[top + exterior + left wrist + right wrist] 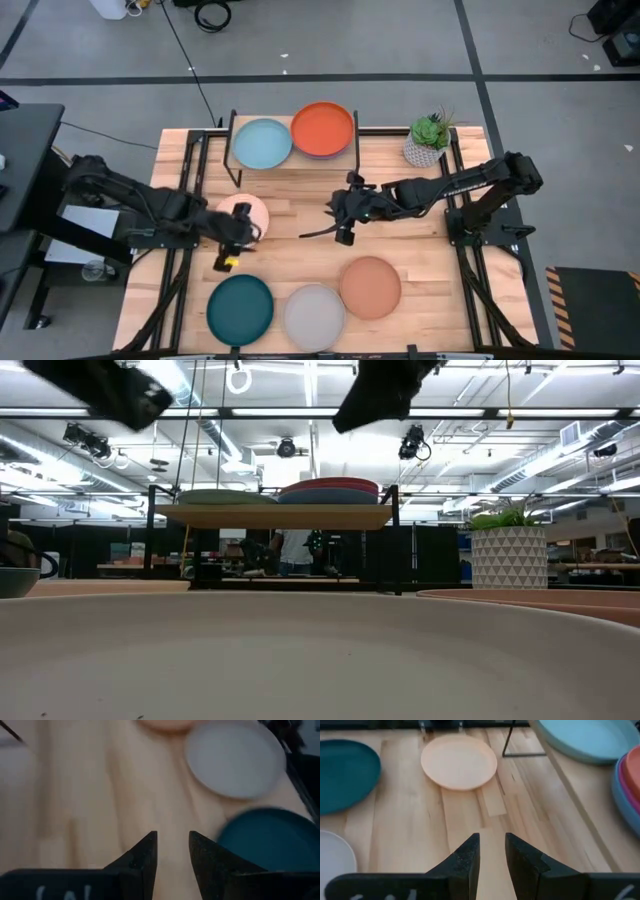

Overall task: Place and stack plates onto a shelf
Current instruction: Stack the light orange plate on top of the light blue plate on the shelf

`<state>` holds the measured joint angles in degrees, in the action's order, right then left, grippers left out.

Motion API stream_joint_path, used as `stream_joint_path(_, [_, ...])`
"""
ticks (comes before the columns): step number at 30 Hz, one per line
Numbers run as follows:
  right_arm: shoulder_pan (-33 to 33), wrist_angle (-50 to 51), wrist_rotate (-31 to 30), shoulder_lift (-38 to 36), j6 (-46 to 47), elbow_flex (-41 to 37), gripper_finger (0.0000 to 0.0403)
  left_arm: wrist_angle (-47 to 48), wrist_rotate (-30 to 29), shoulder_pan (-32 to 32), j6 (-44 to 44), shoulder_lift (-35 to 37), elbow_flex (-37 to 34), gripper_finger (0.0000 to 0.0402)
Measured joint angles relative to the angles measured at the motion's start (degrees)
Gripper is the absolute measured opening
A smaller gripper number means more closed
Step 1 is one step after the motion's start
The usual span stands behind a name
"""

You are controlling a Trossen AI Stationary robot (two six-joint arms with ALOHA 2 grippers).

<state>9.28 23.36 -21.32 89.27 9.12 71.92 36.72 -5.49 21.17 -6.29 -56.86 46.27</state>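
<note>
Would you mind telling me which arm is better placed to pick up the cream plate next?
Probably the left: the left gripper hangs, holding nothing, right beside the cream plate, whereas the right gripper sits farther off, mid-table.

Shelf [290, 160] at far centre of table; pale blue plate [262, 143] on its left half; orange plate [322, 129] tops stack on right half, over magenta and blue; cream plate [250, 210] left of centre; teal [240, 307], grey [314, 316], salmon [370, 287] in near row.
</note>
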Motion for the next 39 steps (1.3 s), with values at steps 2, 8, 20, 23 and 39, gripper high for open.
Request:
stream_joint_path(2, [0.02,-1.4,0.0,-0.02,1.03,-1.77,0.0098,1.16,-0.48,2.74,-4.24,-0.05,-0.78,0.0118])
stream_joint_path(8, [0.02,-10.2,0.0,-0.01,1.4,-7.69,0.0098,0.65,-6.99,9.21,-12.28,-0.19,-3.86,0.0118])
stream_joint_path(20, [3.9,-25.43,-3.41,-0.02,0.89,-13.3,0.0098,-10.86,-12.51,15.86,-17.94,-0.26,-12.71,0.0118])
stream_joint_path(23, [5.17,-29.88,-4.54,-0.02,0.95,-15.68,0.0097,-10.46,-12.52,15.81,-20.64,-0.63,-13.19,0.0118])
stream_joint_path(39, [7.26,-42.61,-6.99,1.6,0.71,-22.29,0.0097,-13.46,-2.5,10.56,-24.58,-12.01,-13.19,0.0118])
